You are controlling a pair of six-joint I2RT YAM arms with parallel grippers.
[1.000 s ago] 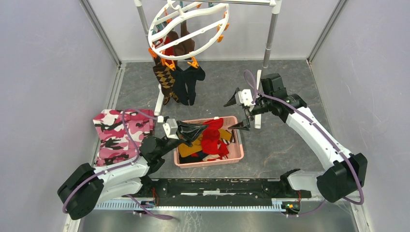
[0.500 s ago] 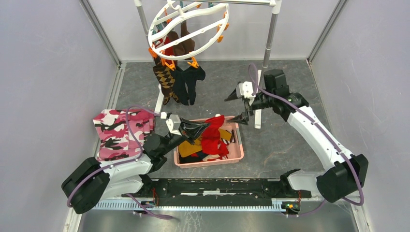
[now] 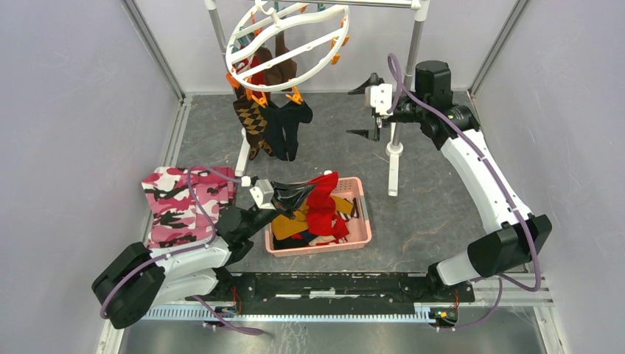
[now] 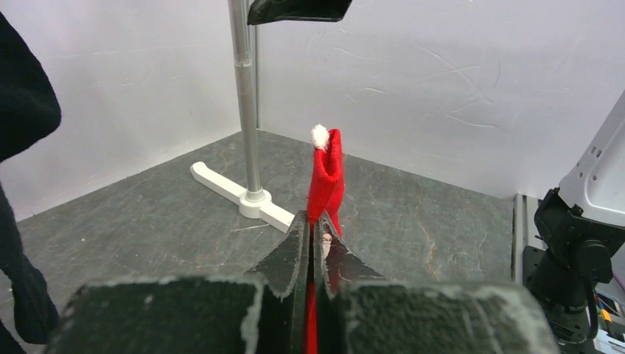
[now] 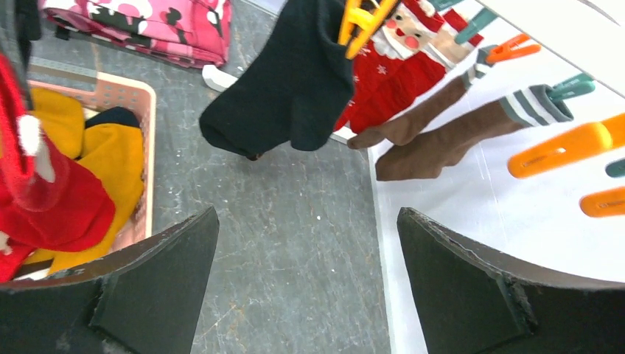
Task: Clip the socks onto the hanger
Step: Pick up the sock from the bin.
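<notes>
The grey bench (image 3: 427, 214) carries everything. At its far edge stands a metal pole rack (image 3: 413, 51), and the white round hanger (image 3: 234, 35) hangs tilted from the rack's left part. On the left of the bench lies a folded pink, white and black camouflage cloth (image 3: 177, 203). Just right of it, near the arms, sits a pink basket (image 3: 324, 245) holding loose socks (image 3: 287, 225) in red, mustard yellow and dark colours.

Several socks are already clipped to the hanger. An argyle sock (image 3: 253, 118) and a dark pair (image 3: 291, 122) dangle from its near-left side, with brown socks (image 3: 276, 66) higher up inside the rings. From the right wrist, a dark sock (image 5: 284, 88) hangs on a yellow-orange clip (image 5: 361, 18) beside a red Santa-print sock (image 5: 390, 66), and free orange and teal clips stick out further along.

The right gripper (image 3: 361, 110) is raised at the far right, next to the rack's right pole and level with the hung socks. Its jaws are spread wide and hold nothing.

The left gripper (image 3: 295, 195) reaches over the left part of the basket with its jaws pressed together on a red sock (image 4: 326, 181). The sock stands up out of the fingers, showing a small white tuft at its top, and is lifted above the pile in the basket.
</notes>
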